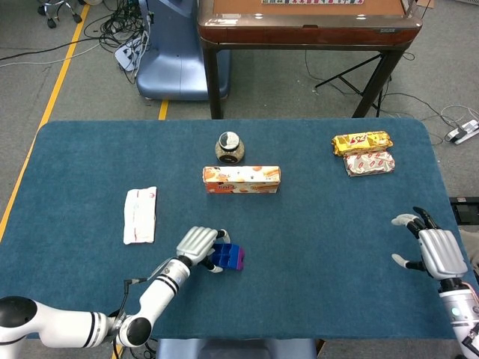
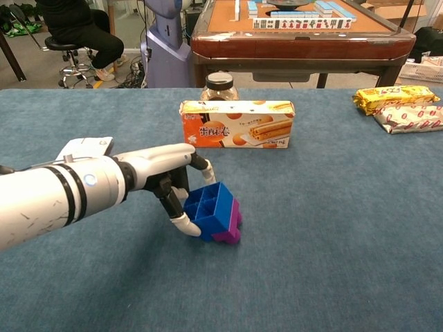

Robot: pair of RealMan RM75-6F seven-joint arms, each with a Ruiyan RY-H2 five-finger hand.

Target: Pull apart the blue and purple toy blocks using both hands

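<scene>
From where I operate, the task is only at its beginning: the blue block (image 2: 212,205) and the purple block (image 2: 228,223) are still joined, and only one of my two hands has reached them. My left hand (image 2: 176,181) grasps the blue block, with one finger over its far top edge and another against its near left side, and the pair sits tilted on the blue surface (image 2: 332,242) in the near middle part, a little to the left. The blue block shows open square cells on its top face; the purple block sticks out below and to the right of it, and it seems to touch the cloth. My right hand (image 1: 431,249) is well apart, near the right edge of the surface, released and holding nothing, its fingers spread. I judge that it must come over and take the purple block before any pulling can start. Farther back lie a white packet (image 1: 140,215) at the left, an orange biscuit box (image 2: 237,124) with a small jar (image 2: 219,87) behind it, and two snack packs (image 1: 364,152) at the far right.
</scene>
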